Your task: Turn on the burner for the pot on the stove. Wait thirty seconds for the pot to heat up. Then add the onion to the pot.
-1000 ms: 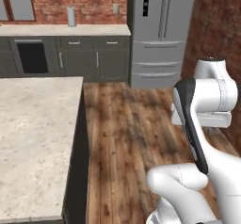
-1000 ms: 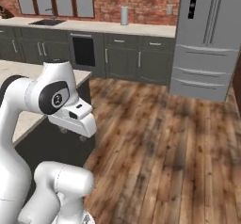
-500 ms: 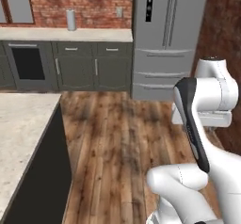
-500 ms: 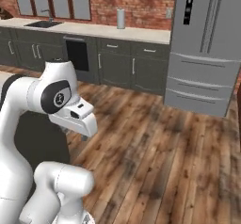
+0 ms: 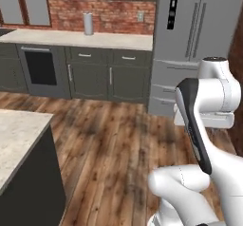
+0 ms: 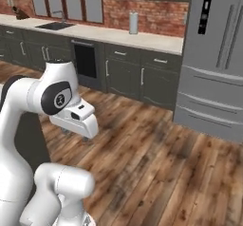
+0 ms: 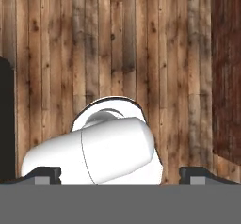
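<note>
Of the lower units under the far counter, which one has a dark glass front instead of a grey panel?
The oven, left of the grey cabinet doors. Its front is a black window; the doors are plain grey with handles.

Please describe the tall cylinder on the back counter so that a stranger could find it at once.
Start at the big steel fridge and follow the pale counter leftwards along the brick wall. The grey cylinder stands upright there alone, the one tall object on that stretch.
</note>
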Robot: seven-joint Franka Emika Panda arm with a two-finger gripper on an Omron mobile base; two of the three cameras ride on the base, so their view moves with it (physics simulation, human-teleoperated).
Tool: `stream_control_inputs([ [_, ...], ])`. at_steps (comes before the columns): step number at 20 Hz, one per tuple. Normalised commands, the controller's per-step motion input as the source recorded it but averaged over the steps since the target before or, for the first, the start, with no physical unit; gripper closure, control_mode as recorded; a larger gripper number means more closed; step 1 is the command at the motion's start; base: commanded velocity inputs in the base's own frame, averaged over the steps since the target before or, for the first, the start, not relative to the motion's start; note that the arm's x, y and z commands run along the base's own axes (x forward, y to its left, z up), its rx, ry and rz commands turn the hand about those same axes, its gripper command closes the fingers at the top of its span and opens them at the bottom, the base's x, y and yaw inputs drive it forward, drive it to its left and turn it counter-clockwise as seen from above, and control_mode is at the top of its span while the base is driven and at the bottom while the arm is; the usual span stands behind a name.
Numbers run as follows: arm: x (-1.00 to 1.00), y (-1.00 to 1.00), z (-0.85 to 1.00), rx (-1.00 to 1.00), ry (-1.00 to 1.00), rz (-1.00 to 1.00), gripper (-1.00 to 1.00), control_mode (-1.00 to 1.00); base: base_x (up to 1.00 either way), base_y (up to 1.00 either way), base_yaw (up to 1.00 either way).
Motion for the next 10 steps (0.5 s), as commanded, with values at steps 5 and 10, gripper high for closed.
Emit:
stream_control_inputs([
  [5, 0.00, 0.00, 0.00, 0.00, 0.00, 0.00, -1.00, 1.00, 1.00, -0.58, 0.40],
  [10, 0.00, 0.00, 0.00, 0.00, 0.00, 0.00, -1.00, 1.00, 1.00, -0.69, 0.51],
])
